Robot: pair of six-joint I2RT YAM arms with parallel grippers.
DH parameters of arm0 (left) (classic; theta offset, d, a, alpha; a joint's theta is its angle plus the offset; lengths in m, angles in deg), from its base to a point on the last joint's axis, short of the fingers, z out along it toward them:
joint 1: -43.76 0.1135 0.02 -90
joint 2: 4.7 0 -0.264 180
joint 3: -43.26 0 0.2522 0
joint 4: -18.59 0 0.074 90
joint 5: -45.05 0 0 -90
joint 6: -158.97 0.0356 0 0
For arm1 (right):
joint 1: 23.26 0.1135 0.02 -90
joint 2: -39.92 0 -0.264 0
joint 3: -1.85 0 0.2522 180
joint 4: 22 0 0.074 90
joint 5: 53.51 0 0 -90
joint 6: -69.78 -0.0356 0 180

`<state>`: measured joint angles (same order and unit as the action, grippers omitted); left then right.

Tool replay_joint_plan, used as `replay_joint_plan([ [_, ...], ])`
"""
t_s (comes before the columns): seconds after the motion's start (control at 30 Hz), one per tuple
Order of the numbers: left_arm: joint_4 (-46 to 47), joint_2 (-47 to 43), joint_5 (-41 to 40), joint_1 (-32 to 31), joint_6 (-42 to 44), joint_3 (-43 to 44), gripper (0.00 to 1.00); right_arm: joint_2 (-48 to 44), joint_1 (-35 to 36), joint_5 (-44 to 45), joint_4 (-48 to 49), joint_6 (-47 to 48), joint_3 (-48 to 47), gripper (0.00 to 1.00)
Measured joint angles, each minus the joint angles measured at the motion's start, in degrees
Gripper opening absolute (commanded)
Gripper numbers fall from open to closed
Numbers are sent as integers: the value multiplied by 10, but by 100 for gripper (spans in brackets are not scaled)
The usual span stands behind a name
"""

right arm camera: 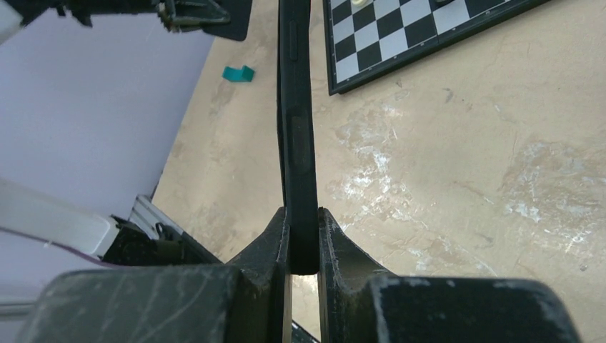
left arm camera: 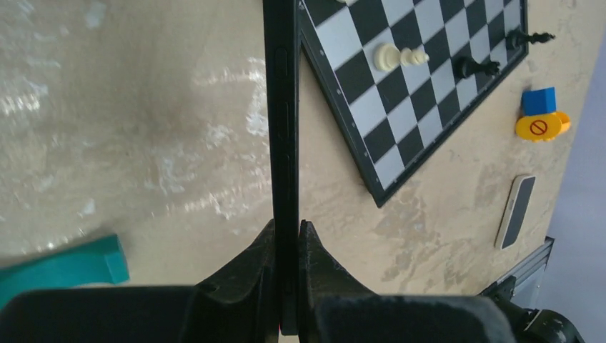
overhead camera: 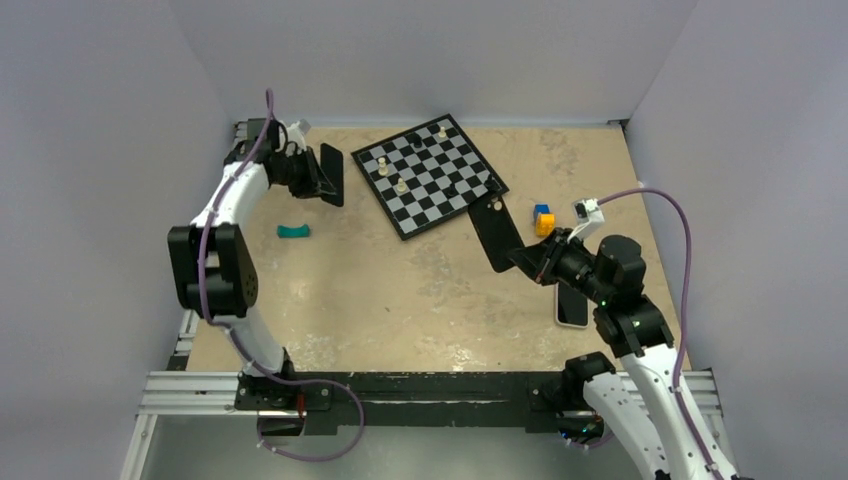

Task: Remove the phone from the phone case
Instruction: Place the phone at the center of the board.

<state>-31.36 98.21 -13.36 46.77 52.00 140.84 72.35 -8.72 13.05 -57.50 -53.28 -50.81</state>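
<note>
While the left gripper [left arm camera: 286, 236] is pinching a thin black slab [left arm camera: 282, 107] edge-on between its closed fingers, holding it clear of the tabletop [overhead camera: 400, 290] at the far left, I cannot tell whether that slab is a handset or a shell. Just in front of it a small teal piece [overhead camera: 294, 231] is lying on the tabletop. Further right a chessboard [overhead camera: 440, 195] is sitting at an angle, carrying a few white and black chess pieces [overhead camera: 401, 185]. Beside the board's near right corner the right gripper [right arm camera: 304, 229] is clamping the phone case [right arm camera: 296, 107] by its bottom edge and holding it raised and tilted, its camera cut-out showing at the upper end. Near it a blue block [overhead camera: 541, 211] and an orange-yellow block [overhead camera: 545, 224] are resting together. At the right the phone [overhead camera: 572, 306] is lying flat on the tabletop, outside the phone case and apart from it, close to the right arm.
</note>
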Motion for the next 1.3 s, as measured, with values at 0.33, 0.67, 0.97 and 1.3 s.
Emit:
replay_joint_plan([
  [0.33,-152,285,-12,10,78,304,0,-4,0,-2,-50,30,-52,0],
  [0.67,-229,392,-37,21,104,451,11,-10,0,0,-57,22,-38,0],
  [0.97,-251,403,-68,23,115,471,32,5,0,19,-68,25,-42,0],
  [1.3,-267,419,-124,23,127,492,71,12,0,20,-70,24,-46,0],
])
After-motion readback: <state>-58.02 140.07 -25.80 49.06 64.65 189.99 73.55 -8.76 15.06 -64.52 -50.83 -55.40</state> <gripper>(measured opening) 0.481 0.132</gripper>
